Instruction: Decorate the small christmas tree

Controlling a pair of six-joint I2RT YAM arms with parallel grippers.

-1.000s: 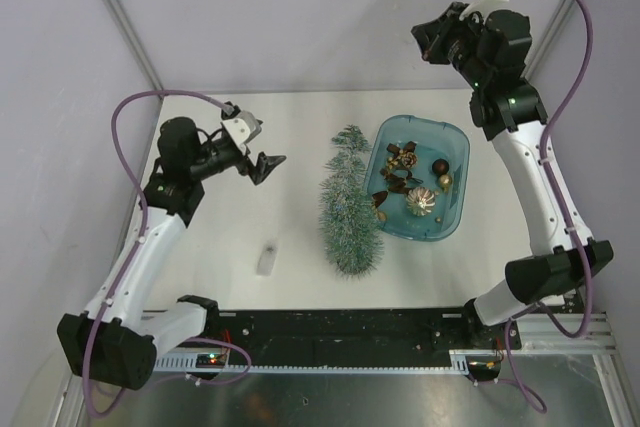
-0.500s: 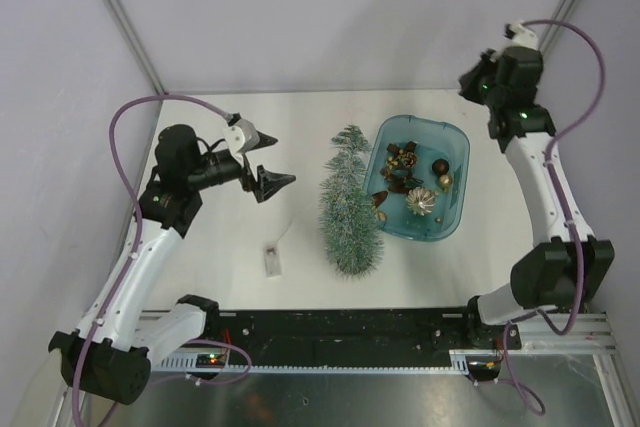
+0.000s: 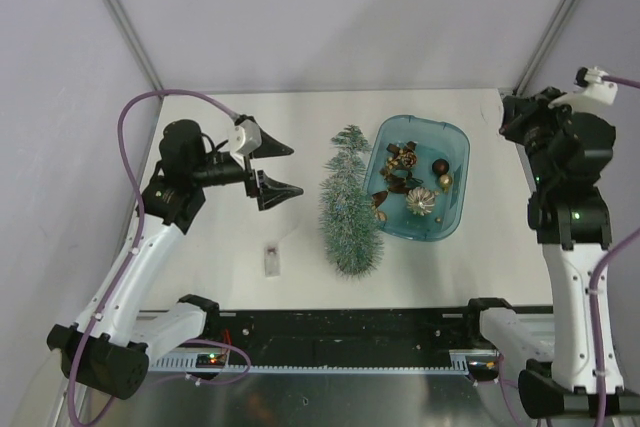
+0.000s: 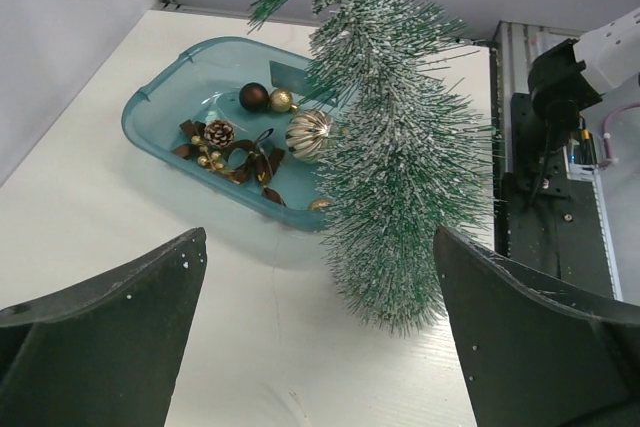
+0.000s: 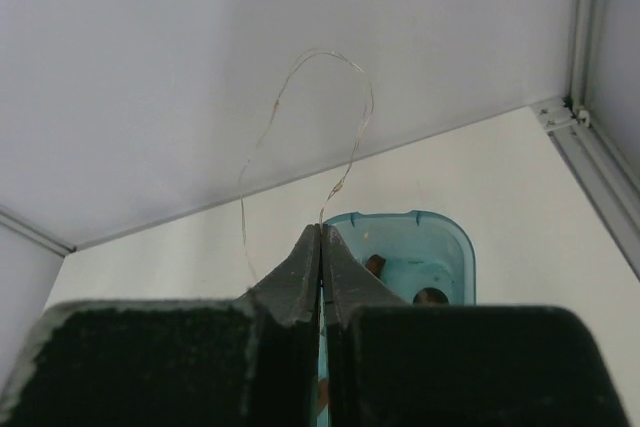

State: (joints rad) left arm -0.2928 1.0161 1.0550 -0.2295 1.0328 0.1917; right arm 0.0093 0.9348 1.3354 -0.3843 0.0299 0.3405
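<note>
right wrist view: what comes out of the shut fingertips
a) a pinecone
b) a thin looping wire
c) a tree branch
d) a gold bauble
b: a thin wire rises from the tips of the shut right gripper and arcs up in a loop in front of the wall. Nothing else shows between the fingers.

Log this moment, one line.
left gripper open | right gripper shut on thin wire | tree beside blue tray | ornaments in tray
</note>
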